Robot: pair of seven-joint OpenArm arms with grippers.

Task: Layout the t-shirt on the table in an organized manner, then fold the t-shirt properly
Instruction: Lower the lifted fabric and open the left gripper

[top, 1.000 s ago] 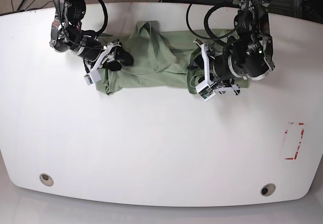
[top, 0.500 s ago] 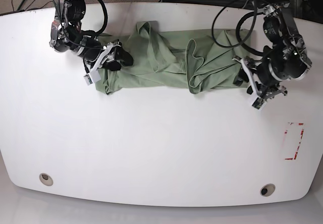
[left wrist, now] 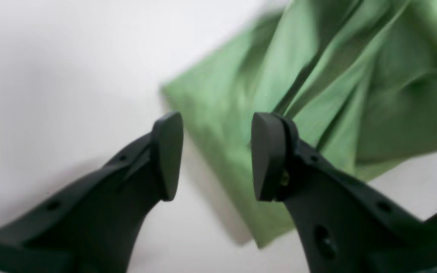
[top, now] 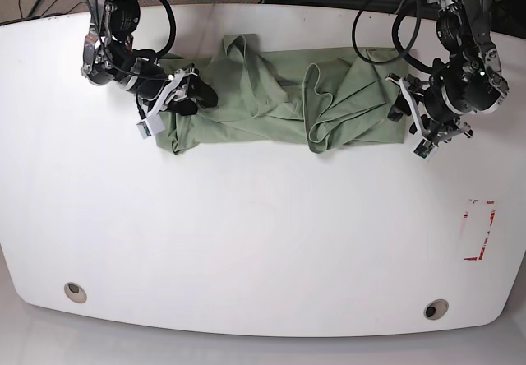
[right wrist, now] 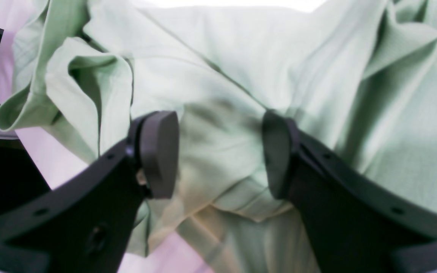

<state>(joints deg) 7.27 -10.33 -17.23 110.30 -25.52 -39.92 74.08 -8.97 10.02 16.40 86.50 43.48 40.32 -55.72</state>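
Note:
The pale green t-shirt lies crumpled in a wide band across the far half of the white table, with folds bunched near its middle. My right gripper hovers above the shirt's left end. In the right wrist view this gripper is open, above wrinkled cloth without pinching it. My left gripper hovers at the shirt's right edge. Seen from the left wrist, it is open well above a flat corner of the shirt, holding nothing.
A red-marked rectangle lies near the table's right edge. Two round grommet holes sit by the near edge. Cables and dark gear lie beyond the far edge.
The left arm swung from the shirt's middle fold out past its right end, then came back over the right edge. The middle fold it left lies looser. The right arm stayed put.

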